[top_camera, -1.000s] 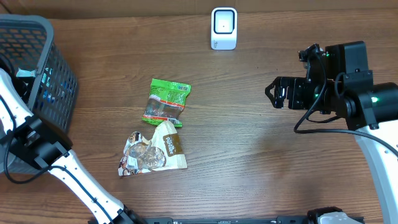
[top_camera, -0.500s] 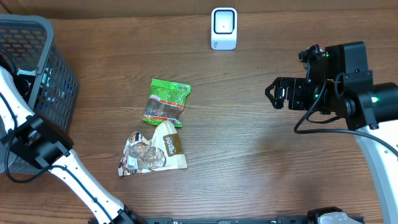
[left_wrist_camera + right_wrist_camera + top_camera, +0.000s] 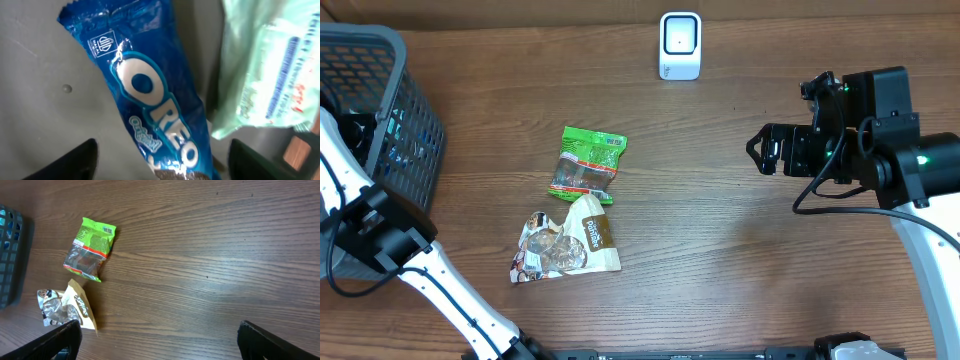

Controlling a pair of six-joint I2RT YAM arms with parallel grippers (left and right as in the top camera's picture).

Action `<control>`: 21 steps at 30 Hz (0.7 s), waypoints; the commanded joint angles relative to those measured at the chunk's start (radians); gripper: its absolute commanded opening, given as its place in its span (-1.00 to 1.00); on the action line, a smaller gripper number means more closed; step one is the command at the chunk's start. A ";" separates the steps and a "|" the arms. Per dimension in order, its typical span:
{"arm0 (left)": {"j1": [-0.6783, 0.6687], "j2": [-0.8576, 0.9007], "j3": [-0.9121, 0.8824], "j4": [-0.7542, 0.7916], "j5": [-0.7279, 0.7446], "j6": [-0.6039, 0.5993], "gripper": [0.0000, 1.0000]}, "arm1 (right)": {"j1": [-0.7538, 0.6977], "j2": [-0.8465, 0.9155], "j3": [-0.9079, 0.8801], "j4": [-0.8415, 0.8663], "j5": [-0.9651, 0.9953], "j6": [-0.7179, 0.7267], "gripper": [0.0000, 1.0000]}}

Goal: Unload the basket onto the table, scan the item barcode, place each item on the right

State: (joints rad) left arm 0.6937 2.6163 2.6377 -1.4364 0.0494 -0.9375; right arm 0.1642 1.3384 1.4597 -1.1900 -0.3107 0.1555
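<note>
The Oreo packet [image 3: 155, 100] lies inside the grey basket [image 3: 410, 110] at the left edge of the table [image 3: 720, 270], blue wrapper up, its white lettering running diagonally across the left wrist view; it rests on the basket's grey floor, just beside a pale green packet [image 3: 270, 65] whose print is too blurred to read. The left gripper [image 3: 167, 160] hangs over the blue wrapper with its two dark fingers [image 3: 82, 160] spread wide, one on each side of the packet and neither touching it; nothing is pinched. From overhead the left arm [image 3: 380, 230] reaches into the basket, and the packet itself is hidden there by the mesh wall.

The white scanner [image 3: 680, 45] stands at the far edge of the table, well apart from the basket; a green snack bag [image 3: 588, 163] and a brown-and-white pouch [image 3: 565, 245] lie near the table's middle, the pouch's tip touching the bag's lower edge. The right gripper [image 3: 162, 342] hovers above bare wood on the right side, its fingers set far apart and holding nothing.
</note>
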 commanded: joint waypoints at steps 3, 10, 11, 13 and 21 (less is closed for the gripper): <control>-0.002 0.083 -0.016 0.032 -0.008 -0.047 0.68 | 0.004 -0.001 0.026 0.002 -0.010 0.006 1.00; -0.013 0.190 -0.016 0.033 0.025 0.040 -0.92 | 0.004 -0.001 0.026 0.001 -0.010 0.021 1.00; -0.014 0.193 -0.016 0.023 0.027 0.062 -0.92 | 0.004 -0.001 0.026 -0.001 -0.010 0.021 1.00; -0.015 0.193 -0.016 0.007 0.023 0.099 -0.92 | 0.004 -0.001 0.026 -0.002 -0.009 0.021 1.00; -0.011 0.134 0.069 -0.065 0.030 0.234 -0.92 | 0.004 -0.001 0.026 -0.002 -0.009 0.021 1.00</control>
State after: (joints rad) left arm 0.6907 2.6625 2.6682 -1.4876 0.0700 -0.8059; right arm 0.1642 1.3384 1.4597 -1.1961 -0.3107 0.1688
